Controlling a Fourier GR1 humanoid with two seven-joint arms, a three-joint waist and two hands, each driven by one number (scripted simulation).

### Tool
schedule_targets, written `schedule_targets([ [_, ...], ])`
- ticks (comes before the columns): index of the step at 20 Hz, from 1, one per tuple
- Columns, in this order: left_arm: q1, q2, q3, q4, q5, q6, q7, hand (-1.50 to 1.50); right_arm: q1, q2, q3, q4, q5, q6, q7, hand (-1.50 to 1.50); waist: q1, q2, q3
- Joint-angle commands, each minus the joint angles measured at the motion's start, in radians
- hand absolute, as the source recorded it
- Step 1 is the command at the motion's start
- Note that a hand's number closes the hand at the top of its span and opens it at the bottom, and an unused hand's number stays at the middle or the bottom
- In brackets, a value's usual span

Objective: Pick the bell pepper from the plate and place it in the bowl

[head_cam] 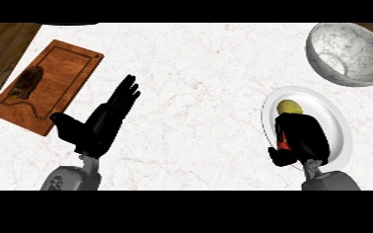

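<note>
Head view: right hand (302, 138) curled down over the plate (342, 128), at the pepper (289, 107).

Its fingers are bent around something on the plate; a red sliver shows at its 9 o'clock edge and a yellow-green piece at its 12 o'clock, so it seems to be holding the pepper, though most of it is hidden. I cannot tell the pepper's long axis or which way it points. From this hand the bowl (342, 54) lies toward 1 o'clock, near the plate's far rim, so the carry should be short. This hand is far nearer than the left hand (98, 121), which rests open, fingers straight, at 9 o'clock on the tabletop (204, 69) beside a wooden board (62, 79).
</note>
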Motion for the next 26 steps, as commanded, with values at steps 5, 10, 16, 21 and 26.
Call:
schedule_targets([
  [5,0.037,-0.011,-0.006,-0.042,-0.017,0.017,0.014,0.00,0.072,-0.276,-0.205,-0.273,-0.272,0.113,-0.350,1.50,-0.024,0.000,0.003],
  [10,0.018,0.008,0.030,-0.065,0.021,-0.012,0.046,0.00,0.072,-0.291,-0.344,-0.496,-0.355,0.169,-0.271,1.50,-0.025,-0.001,0.003],
  [16,-0.002,-0.026,0.023,-0.030,-0.015,0.009,0.047,0.00,0.025,-0.337,-0.555,-0.653,-0.528,0.341,-0.172,1.50,-0.021,0.001,0.003],
  [21,-0.007,-0.013,0.067,0.029,0.010,-0.068,0.012,0.00,-0.092,-0.334,-0.643,-0.490,-0.583,0.347,-0.219,1.50,-0.011,0.005,0.003],
  [26,-0.051,-0.060,0.039,0.017,-0.046,-0.014,0.032,0.00,-0.241,-0.339,-0.581,-0.242,-0.468,0.233,-0.278,1.50,-0.001,0.008,0.003],
])
